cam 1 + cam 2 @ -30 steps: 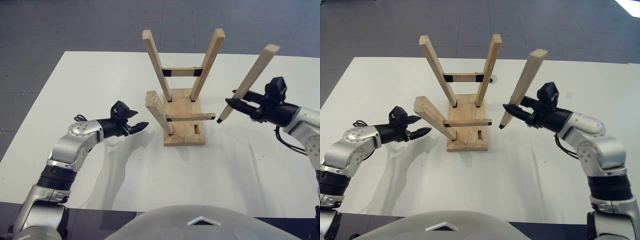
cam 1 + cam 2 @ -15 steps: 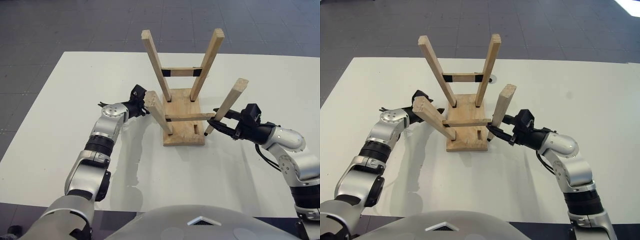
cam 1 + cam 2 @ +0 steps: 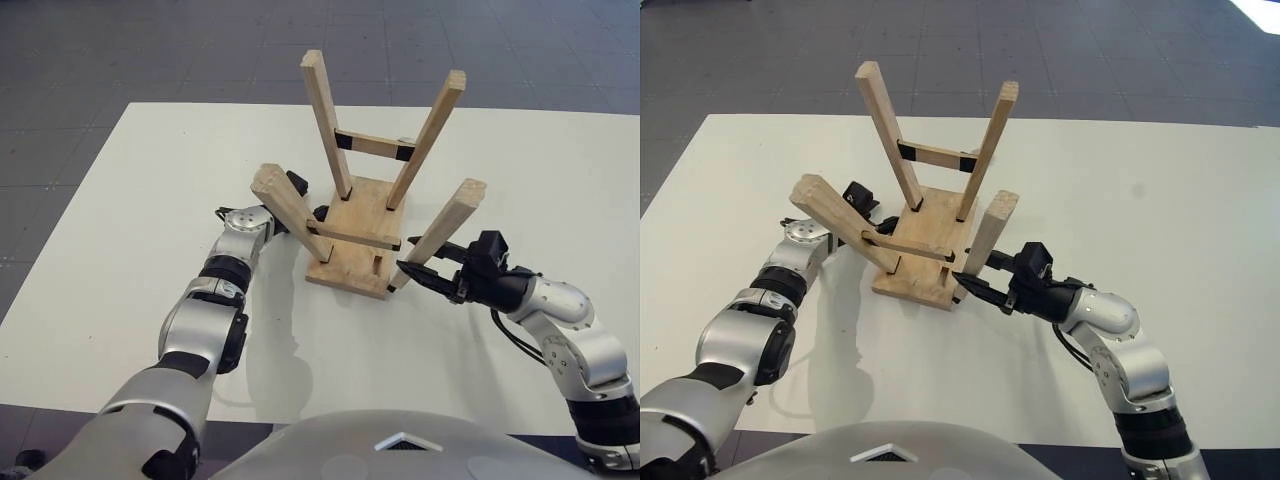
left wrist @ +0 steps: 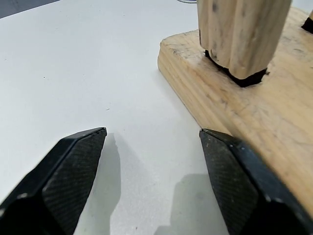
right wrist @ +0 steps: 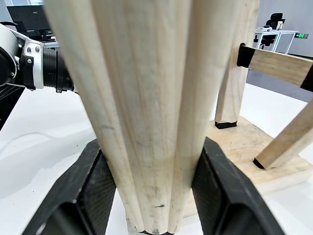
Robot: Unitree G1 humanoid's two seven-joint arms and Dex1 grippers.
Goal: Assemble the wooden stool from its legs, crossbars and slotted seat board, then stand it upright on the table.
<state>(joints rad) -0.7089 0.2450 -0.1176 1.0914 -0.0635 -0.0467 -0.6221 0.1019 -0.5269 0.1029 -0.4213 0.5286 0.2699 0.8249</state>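
While the slotted seat board (image 3: 345, 272) lies flat on the white tabletop (image 3: 140, 200) at the centre of the frame, three legs (image 3: 328, 122) rise from it, the far two joined by a crossbar, the near one holding another whose right end is free. At lower right, the right end effector (image 3: 408, 272) is clamped on the fourth leg (image 3: 445, 222) near its lower end, which meets the board's near right corner; whether it is seated cannot be told. The left end effector (image 4: 152, 147), fingers apart, is just beside the board's left edge, behind the leaning leg (image 3: 287, 208).
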